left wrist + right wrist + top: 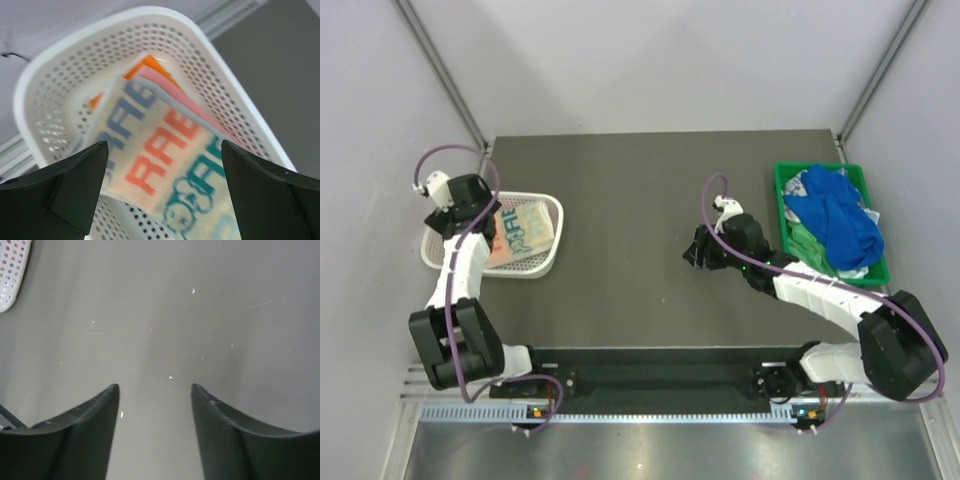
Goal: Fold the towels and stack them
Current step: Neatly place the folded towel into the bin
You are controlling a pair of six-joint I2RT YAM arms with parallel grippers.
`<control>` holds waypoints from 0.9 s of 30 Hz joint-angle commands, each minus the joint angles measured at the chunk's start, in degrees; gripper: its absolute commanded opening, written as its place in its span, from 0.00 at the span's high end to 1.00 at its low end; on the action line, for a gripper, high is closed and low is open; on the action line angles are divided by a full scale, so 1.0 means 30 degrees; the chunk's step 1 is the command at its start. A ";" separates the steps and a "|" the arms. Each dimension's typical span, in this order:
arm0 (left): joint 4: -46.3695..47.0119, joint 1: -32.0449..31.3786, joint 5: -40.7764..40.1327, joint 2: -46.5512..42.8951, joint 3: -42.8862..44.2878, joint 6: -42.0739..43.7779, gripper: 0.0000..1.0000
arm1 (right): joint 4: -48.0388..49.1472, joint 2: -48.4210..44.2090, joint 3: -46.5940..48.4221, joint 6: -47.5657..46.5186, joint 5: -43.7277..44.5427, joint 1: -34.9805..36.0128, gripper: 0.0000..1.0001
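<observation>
**In the white basket (225, 95), towels (525, 232) stacked; both jaws wide**

Over the basket my left gripper (164, 150) hangs spread apart, holding nothing. Below it the lettered towel (165, 170) lies on top of the pink towel (175, 92) and the orange towel (147, 64). My right gripper (155, 387) is spread too, empty, above the table (200, 315). The blue towel (840, 222) lies crumpled in the green bin (780, 195) at the right edge.
</observation>
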 commanded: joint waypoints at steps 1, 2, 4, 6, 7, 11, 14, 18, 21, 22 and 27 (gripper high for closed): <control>0.0750 -0.1925 -0.0386 -0.1410 -0.0716 -0.0653 0.01 | -0.0182 -0.0993 0.0889 -0.0497 0.0339 -0.0120 0.38; 0.0808 -0.2453 -0.0446 -0.1644 -0.1152 -0.0801 0.01 | -0.0357 -0.1054 0.1006 -0.0527 0.0369 -0.0120 0.33; 0.1071 -0.4181 -0.0856 -0.2260 -0.1623 -0.1093 0.01 | -0.0592 -0.1346 0.1387 -0.0643 0.0632 -0.0091 0.26; 0.1451 -0.6170 -0.0507 -0.2728 -0.2297 -0.1037 0.01 | -0.1174 -0.1581 0.1855 -0.0731 0.0866 -0.0120 0.13; 0.1453 -0.6904 -0.0795 -0.2847 -0.2415 -0.0950 0.01 | -0.1295 -0.1901 0.1944 -0.0819 0.1100 -0.0120 0.09; 0.1250 -1.1583 -0.1294 -0.3111 -0.2826 -0.0510 0.01 | -0.1764 -0.2839 0.2354 -0.0966 0.1830 -0.0149 0.00; 0.1218 -1.4747 -0.1413 -0.3258 -0.3089 -0.0685 0.01 | -0.1912 -0.3601 0.2472 -0.0908 0.2273 -0.0149 0.00; 0.1043 -1.7805 -0.1386 -0.2762 -0.3178 -0.0684 0.01 | -0.2086 -0.4714 0.2297 -0.0878 0.3236 -0.0178 0.00; 0.0839 -1.8541 -0.0070 -0.2555 -0.3149 -0.0860 0.01 | -0.2642 -0.5476 0.2150 -0.0645 0.4406 -0.0207 0.00; 0.0838 -1.8629 0.0253 -0.2613 -0.3149 -0.0890 0.01 | -0.2992 -0.5739 0.2179 -0.0615 0.4702 -0.0207 0.00; 0.0780 -1.8601 0.1836 -0.2848 -0.2973 -0.0189 0.01 | -0.3230 -0.6414 0.1974 -0.0645 0.5613 -0.0178 0.00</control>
